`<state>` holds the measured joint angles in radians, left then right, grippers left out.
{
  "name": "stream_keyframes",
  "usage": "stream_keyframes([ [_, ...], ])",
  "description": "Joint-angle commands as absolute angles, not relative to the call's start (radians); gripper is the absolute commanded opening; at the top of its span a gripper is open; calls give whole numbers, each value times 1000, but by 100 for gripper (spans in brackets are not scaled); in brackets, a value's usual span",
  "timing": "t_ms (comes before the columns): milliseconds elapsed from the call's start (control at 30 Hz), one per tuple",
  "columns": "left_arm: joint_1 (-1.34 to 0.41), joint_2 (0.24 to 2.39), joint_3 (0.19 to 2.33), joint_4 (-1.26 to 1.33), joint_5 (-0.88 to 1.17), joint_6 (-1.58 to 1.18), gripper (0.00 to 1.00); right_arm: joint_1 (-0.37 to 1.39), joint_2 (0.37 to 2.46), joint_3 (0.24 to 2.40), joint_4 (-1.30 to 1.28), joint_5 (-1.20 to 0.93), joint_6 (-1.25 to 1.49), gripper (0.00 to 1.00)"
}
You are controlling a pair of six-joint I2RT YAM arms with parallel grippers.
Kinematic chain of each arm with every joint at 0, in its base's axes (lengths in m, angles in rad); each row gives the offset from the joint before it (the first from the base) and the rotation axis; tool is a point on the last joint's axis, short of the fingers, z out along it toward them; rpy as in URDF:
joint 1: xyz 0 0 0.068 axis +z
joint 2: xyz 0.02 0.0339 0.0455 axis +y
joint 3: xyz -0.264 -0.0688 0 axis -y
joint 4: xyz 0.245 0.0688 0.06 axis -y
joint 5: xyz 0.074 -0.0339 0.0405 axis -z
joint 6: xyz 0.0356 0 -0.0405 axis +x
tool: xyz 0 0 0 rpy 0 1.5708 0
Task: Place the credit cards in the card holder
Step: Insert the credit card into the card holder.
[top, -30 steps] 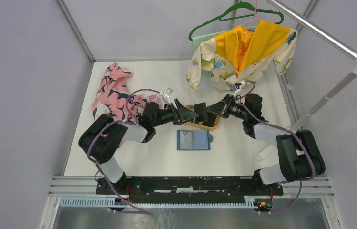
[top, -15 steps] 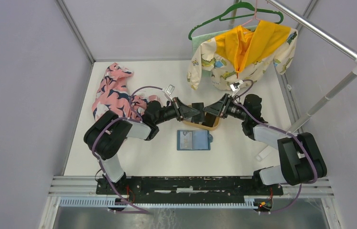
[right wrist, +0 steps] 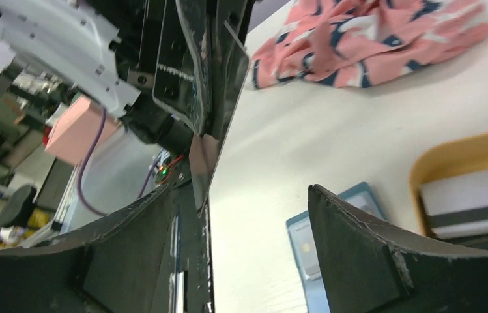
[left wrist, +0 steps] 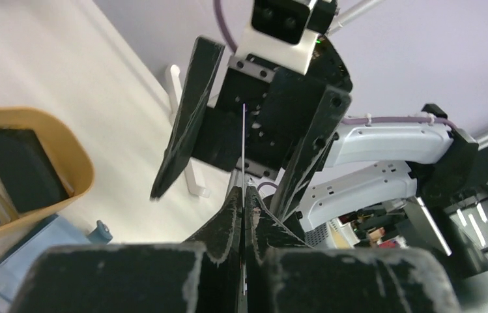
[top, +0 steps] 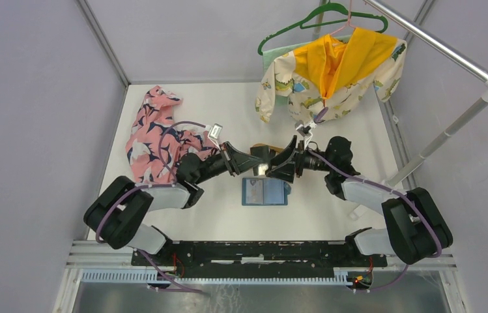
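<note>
One card (right wrist: pixel 223 98) pinched edge-on in our left gripper (left wrist: pixel 244 195), right gripper (right wrist: pixel 251 195) spread wide facing it, just beyond the wallet's (top: pixel 264 192) far edge. We read this as a regrip handover; contact unclear.

The credit card (left wrist: pixel 244 147) in the left gripper (left wrist: pixel 244 195) is showing only its edge; beside the tray (left wrist: pixel 75 160), the card holder (left wrist: pixel 42 254) is running off-frame.
</note>
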<state>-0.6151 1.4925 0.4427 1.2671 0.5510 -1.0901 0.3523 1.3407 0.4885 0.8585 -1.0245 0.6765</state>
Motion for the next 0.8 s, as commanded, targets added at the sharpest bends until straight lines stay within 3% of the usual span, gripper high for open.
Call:
stream_keyframes([
  [0, -644, 1399, 432, 1290, 524, -961, 2, 412, 1317, 524, 902, -1113, 574, 76],
  [400, -717, 1285, 462, 1056, 499, -796, 3, 423, 1252, 489, 1111, -1121, 742, 44],
  [500, -727, 1280, 465, 1048, 498, -790, 5, 433, 1249, 497, 1102, -1128, 735, 23],
  [600, -729, 1264, 465, 1040, 499, -788, 13, 441, 1252, 511, 1044, -1137, 694, 6],
  [767, -729, 1197, 451, 956, 491, -746, 35, 451, 1257, 512, 1042, -1148, 688, 0],
])
